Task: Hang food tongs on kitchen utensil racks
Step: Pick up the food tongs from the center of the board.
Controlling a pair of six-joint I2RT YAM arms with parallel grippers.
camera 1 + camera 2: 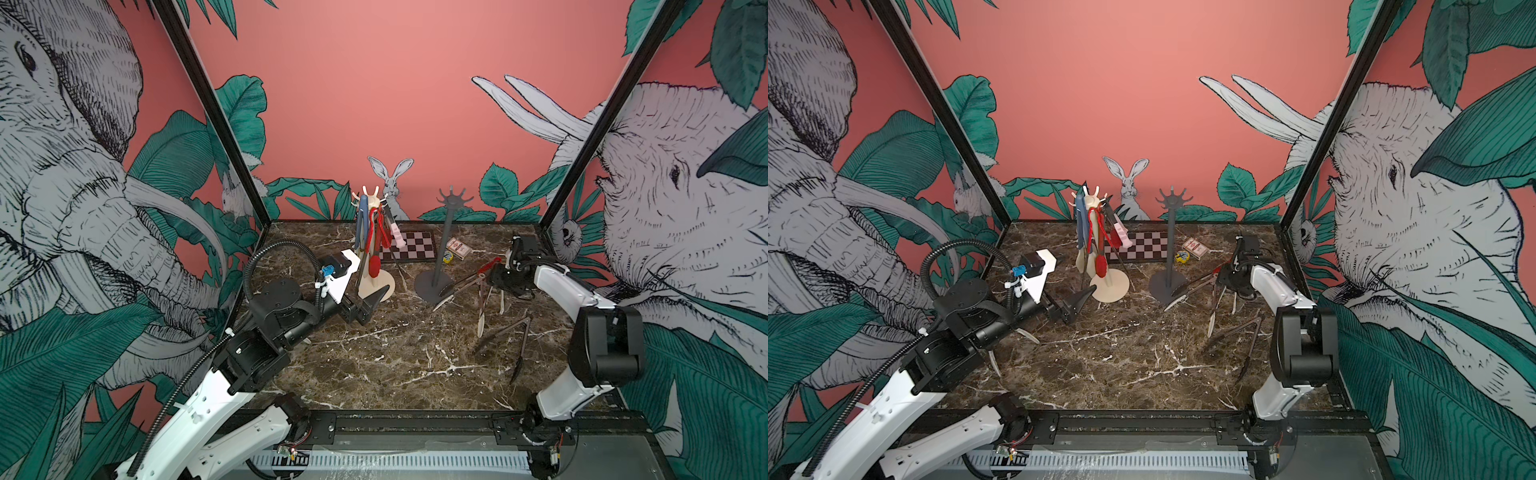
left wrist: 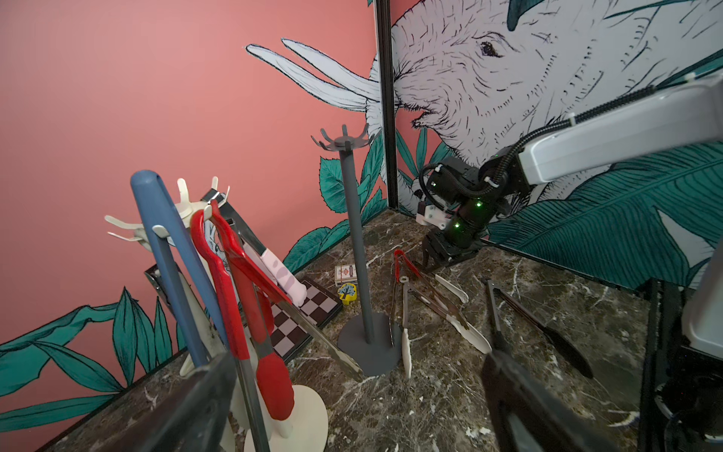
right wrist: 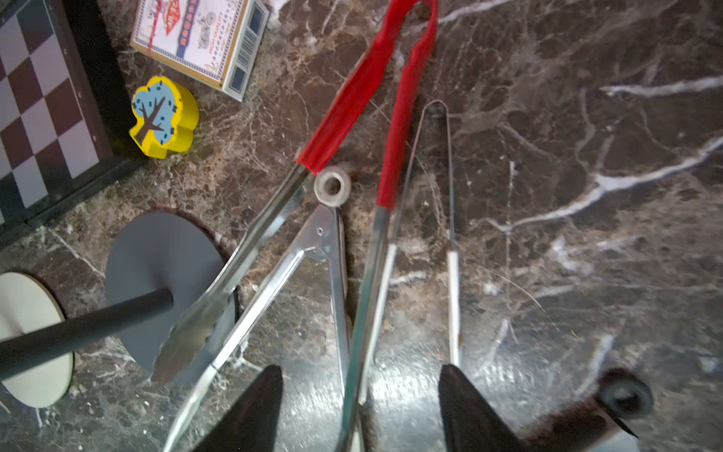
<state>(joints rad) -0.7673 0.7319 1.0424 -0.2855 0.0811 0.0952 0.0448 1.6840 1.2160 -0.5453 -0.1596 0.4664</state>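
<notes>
The cream-white rack (image 1: 371,199) carries hanging blue tongs (image 2: 164,219), red tongs (image 2: 223,281) and pink-tipped tongs (image 2: 281,274). The dark grey rack (image 1: 442,245) stands bare. Beside its base (image 3: 156,254) lie red-handled tongs (image 3: 352,98), steel tongs with a ring end (image 3: 328,235) and thin wire tongs (image 3: 450,195). My right gripper (image 3: 360,375) hangs low over this pile. Its jaws stand apart, with one red-handled arm between them and not touching. Black-tipped tongs (image 1: 521,345) lie nearer the front. My left gripper (image 1: 368,305) is open and empty beside the cream base (image 1: 384,286).
A checkered board (image 1: 409,245), a card box (image 1: 459,248) and a yellow tree block (image 1: 448,257) lie at the back behind the racks. Printed walls close in the marble table on three sides.
</notes>
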